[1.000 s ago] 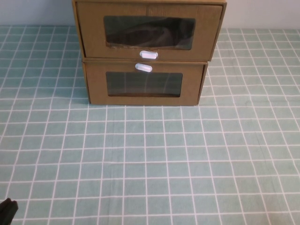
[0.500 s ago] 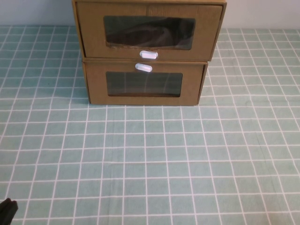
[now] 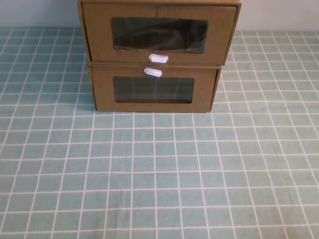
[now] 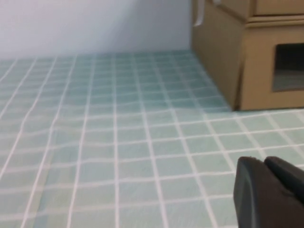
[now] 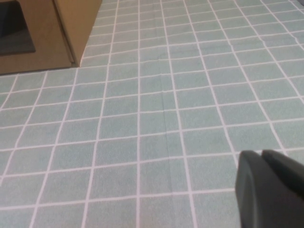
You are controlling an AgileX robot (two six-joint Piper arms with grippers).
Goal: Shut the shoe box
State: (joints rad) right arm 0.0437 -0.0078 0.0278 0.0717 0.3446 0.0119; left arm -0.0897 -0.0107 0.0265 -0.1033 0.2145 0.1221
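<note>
Outside high view hover left gripper [image 4: 266, 167], right gripper [image 5: 262, 156].

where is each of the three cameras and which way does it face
High view: raised on the robot's side, angled down at the shoe box stacked on a lower cardboard box; no arm shows.
Left wrist view: low over the tablecloth, facing the boxes' left corner; left gripper at the edge.
Right wrist view: facing the lower box's right corner; right gripper showing.
All share the lower box.

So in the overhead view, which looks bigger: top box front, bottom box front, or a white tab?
1. Top box, though it may just sit nearer the camera.
2. Bottom box.
3. Tab, smallest.
Left gripper and right gripper show only in wrist views.
</note>
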